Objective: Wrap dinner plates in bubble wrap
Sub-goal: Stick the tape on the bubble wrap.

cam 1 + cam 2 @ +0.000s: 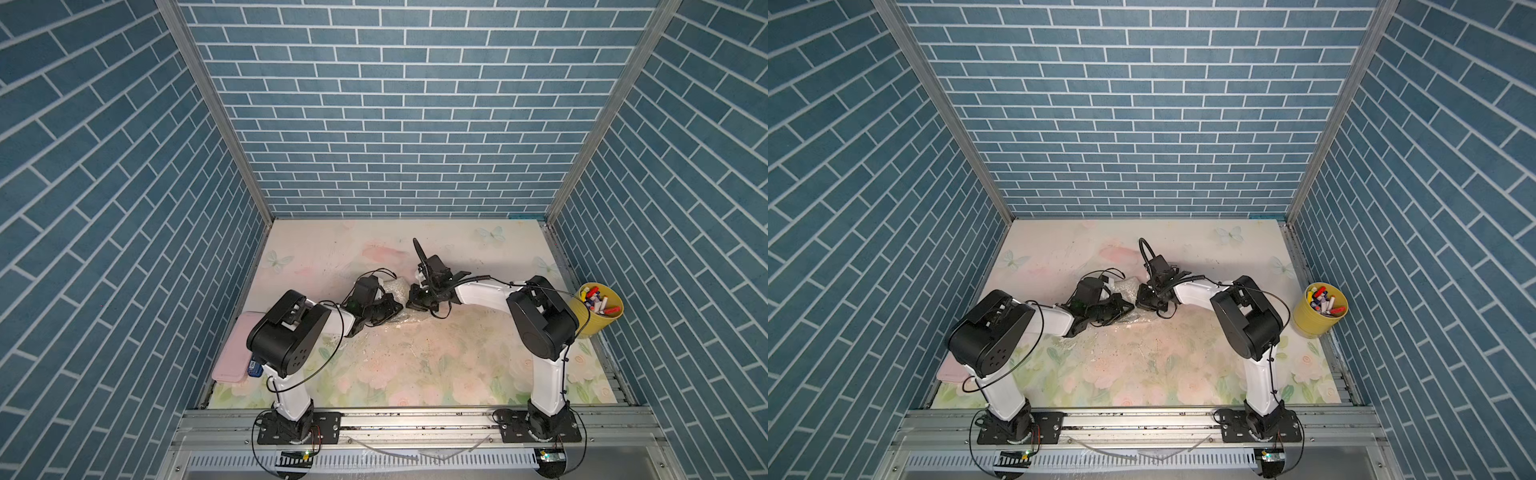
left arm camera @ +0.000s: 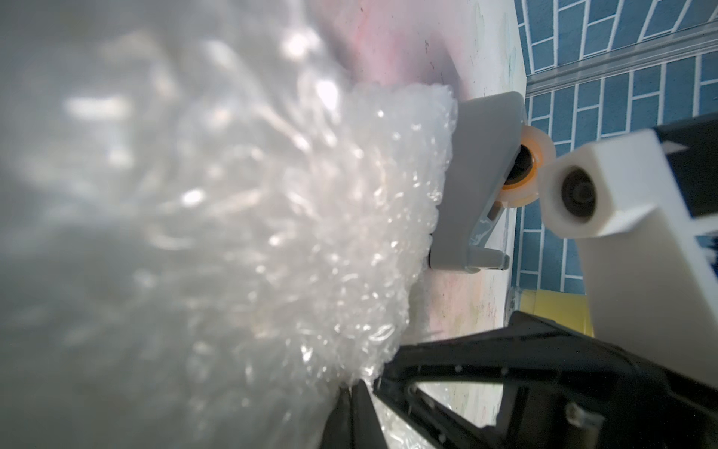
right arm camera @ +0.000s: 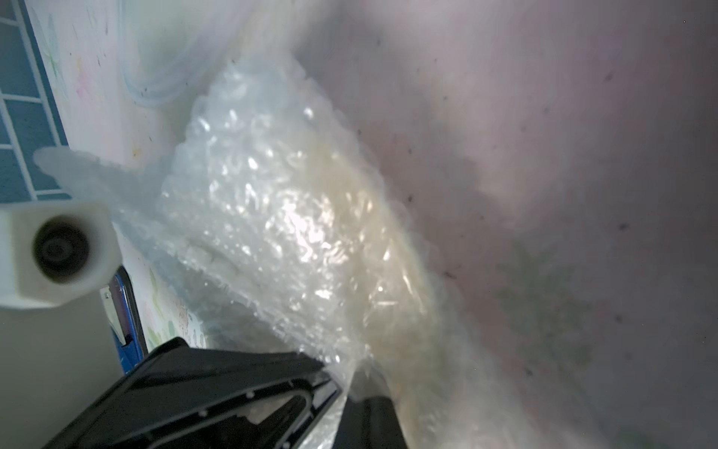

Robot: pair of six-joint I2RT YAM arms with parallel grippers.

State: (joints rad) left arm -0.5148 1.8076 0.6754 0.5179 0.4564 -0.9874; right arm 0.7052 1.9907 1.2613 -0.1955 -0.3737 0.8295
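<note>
The bubble wrap is bunched into a small bundle mid-table, between my two grippers in both top views. My left gripper is shut, its tips pinching a fold of the wrap in the left wrist view. My right gripper faces it from the right. It too is shut on the wrap, and film lies over one finger. A cream-yellow dinner plate shows dimly through the wrap in the right wrist view. In both top views the plate is hidden.
A yellow cup of markers stands at the table's right edge. A pink case lies at the left edge under my left arm. A grey tape dispenser shows past the bundle in the left wrist view. Blue brick walls close in three sides.
</note>
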